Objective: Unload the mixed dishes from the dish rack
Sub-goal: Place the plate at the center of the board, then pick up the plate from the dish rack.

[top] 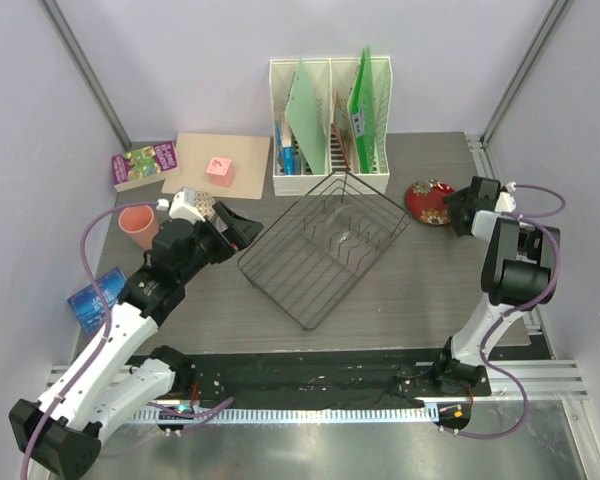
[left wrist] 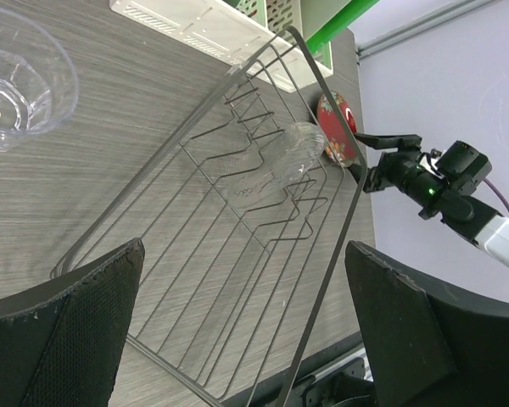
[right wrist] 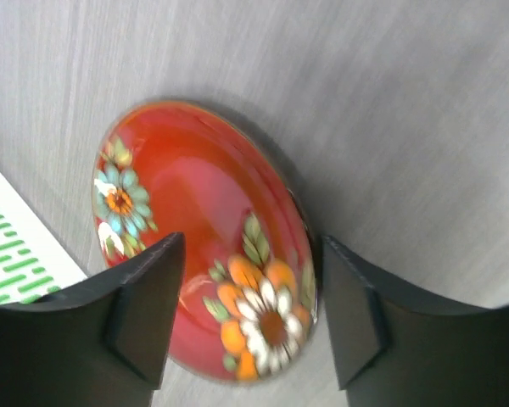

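Note:
The black wire dish rack (top: 320, 250) sits mid-table at an angle and also shows in the left wrist view (left wrist: 237, 229). A clear glass (left wrist: 290, 149) lies on its side among the prongs (top: 352, 236). The red flowered plate (top: 429, 200) lies on the table right of the rack. My right gripper (right wrist: 248, 315) is open, with its fingers over the plate (right wrist: 195, 220), one on each side of its near edge. My left gripper (left wrist: 242, 331) is open and empty above the rack's left corner (top: 242, 228). One salmon-pink cup (top: 137, 226) stands at the far left. The other pink cup is out of view.
A second clear faceted vessel (left wrist: 17, 80) stands on the table beside the rack. The white file holder (top: 330, 120) with green folders is at the back. A cardboard sheet with a pink cube (top: 220, 170), a purple box (top: 143, 163) and a blue packet (top: 95, 300) lie at the left.

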Robot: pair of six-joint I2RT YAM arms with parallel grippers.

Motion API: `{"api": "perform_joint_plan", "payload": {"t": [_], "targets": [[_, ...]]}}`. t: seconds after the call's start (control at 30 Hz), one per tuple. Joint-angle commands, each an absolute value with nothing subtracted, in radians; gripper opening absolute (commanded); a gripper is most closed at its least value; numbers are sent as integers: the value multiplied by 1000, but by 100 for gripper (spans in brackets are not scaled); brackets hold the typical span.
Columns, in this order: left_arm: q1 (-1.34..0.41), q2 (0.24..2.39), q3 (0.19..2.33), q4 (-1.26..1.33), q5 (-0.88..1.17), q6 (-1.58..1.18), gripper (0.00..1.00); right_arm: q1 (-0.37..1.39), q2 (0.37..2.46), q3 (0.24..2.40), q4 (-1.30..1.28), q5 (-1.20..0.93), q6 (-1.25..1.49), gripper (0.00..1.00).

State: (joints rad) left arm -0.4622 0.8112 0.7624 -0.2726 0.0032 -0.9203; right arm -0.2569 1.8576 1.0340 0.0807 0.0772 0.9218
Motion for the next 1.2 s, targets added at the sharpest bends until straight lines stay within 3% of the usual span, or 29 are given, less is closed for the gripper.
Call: {"api": "perform_joint_plan", "payload": {"t": [0.0, 0.3, 0.6, 0.7, 0.73, 0.97, 1.17], "targets": [[-459, 830, 775, -238, 41, -899, 100, -253, 1700, 915, 47, 103, 1006, 73], [-460, 979, 859, -193, 119, -836, 100, -169, 1360, 735, 32, -70, 1147, 81], [-641, 1285, 1123, -224, -44, -582, 100, 55, 898, 589, 17, -103, 1031, 75], [-701, 1396, 1213, -250, -121, -491, 92, 86, 766, 569, 6, -121, 982, 72], [-739, 1417, 1233, -258, -161, -464, 87, 95, 744, 578, -26, -115, 970, 71], [-876, 1551, 1272, -183, -513, -223, 81, 161, 658, 543, -61, -87, 917, 70], [-931, 1649, 1246, -48, -618, -77, 79, 161, 669, 494, -26, -72, 911, 70]]}}
